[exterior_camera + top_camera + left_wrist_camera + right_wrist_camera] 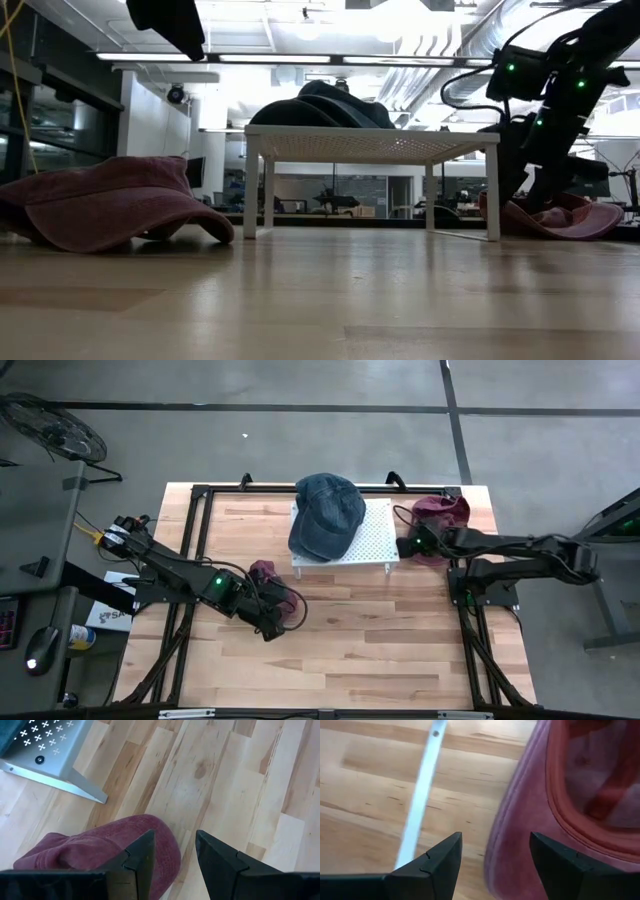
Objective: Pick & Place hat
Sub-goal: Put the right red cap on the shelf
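**Two maroon caps on the worktop, a denim cap on the stand**

The left gripper (283, 622) is raised over the front-left part of the worktop (350, 660), its arm covering part of the maroon cap (268, 575) beneath it. In the left wrist view the fingers (142, 857) stand apart with bare wood showing between them; one finger overlaps the cap's edge, but it does not touch the cloth. Nothing is held.

The right gripper (408, 547) is at the back right, just beside the white stand (375, 540), over a second maroon cap (445, 512) that the arm partly hides. Its fingers (437, 865) are spread wide, with the cap's brim edge lying between them; it is not gripped. The cap lies with its inside facing up, and its far side is cut off in the right wrist view.

A denim cap (325, 515) rests on the stand, overhanging its left and back edges. From the low view its brim and crown (320, 105) show above the perforated top.

The front half of the worktop is bare wood, bounded by a black frame (195, 540) along the sides and back.
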`<act>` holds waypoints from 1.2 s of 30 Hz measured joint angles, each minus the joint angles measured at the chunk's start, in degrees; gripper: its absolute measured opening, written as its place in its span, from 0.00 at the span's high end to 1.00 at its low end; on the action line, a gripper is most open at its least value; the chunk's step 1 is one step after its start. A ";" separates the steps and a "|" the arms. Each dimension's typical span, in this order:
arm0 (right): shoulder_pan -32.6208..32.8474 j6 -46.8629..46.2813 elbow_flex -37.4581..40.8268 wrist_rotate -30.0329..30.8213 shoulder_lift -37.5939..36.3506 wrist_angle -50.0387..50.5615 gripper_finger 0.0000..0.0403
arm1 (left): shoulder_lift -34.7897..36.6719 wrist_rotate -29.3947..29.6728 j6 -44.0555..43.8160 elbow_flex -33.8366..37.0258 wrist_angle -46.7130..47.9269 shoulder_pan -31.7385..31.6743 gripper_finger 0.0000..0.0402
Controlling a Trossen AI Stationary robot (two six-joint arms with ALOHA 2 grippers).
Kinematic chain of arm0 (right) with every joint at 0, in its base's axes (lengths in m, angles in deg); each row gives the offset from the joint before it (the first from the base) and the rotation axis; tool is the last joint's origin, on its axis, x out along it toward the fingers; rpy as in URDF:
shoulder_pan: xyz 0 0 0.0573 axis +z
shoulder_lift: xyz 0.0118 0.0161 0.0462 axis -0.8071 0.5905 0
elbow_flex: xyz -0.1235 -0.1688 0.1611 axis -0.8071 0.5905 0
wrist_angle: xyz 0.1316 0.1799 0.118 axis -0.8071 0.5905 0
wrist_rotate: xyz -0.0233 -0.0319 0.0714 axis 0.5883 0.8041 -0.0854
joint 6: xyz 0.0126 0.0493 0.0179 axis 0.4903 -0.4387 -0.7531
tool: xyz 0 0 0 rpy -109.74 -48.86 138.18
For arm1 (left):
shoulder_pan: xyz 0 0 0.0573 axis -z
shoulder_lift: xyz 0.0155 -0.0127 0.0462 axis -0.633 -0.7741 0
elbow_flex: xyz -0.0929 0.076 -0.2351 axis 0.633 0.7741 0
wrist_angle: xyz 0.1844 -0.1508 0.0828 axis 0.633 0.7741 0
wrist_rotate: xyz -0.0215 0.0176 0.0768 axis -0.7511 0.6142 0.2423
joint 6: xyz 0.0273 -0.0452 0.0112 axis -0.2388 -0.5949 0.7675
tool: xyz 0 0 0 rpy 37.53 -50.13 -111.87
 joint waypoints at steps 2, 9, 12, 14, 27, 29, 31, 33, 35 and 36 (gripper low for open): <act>0.00 0.06 0.00 0.66 1.19 0.32 0.44 | 0.00 0.00 0.00 0.00 0.00 0.00 0.65; 0.00 0.24 0.00 0.44 3.39 0.49 0.53 | 0.00 0.00 0.00 0.00 0.24 0.00 0.65; 0.00 0.25 0.00 0.21 3.35 0.86 0.60 | 0.00 0.00 0.00 0.00 0.42 0.00 0.65; 0.00 0.42 -0.02 0.08 3.32 1.23 0.65 | 0.00 0.02 0.00 0.00 0.43 0.00 0.65; -0.02 2.07 -0.26 -1.24 2.62 2.46 0.93 | 0.00 0.04 0.00 0.00 1.01 0.00 0.65; -0.04 2.64 -0.32 -1.28 1.74 2.93 0.97 | 0.00 0.07 0.00 0.00 1.01 0.00 0.65; -0.04 2.79 -0.75 -1.25 0.54 4.58 0.98 | 0.00 0.12 0.00 0.00 1.01 0.00 0.65; -0.04 2.95 -1.76 -1.22 -0.80 7.36 0.98 | 0.00 0.20 -0.01 0.00 1.00 0.00 0.65; -0.04 4.07 -3.13 -1.87 -2.22 9.91 0.98 | 0.00 0.47 -0.01 0.00 0.97 0.00 0.65; -0.02 4.58 -3.93 -2.28 -2.92 10.75 0.98 | 0.00 0.65 -0.02 0.00 0.95 0.00 0.65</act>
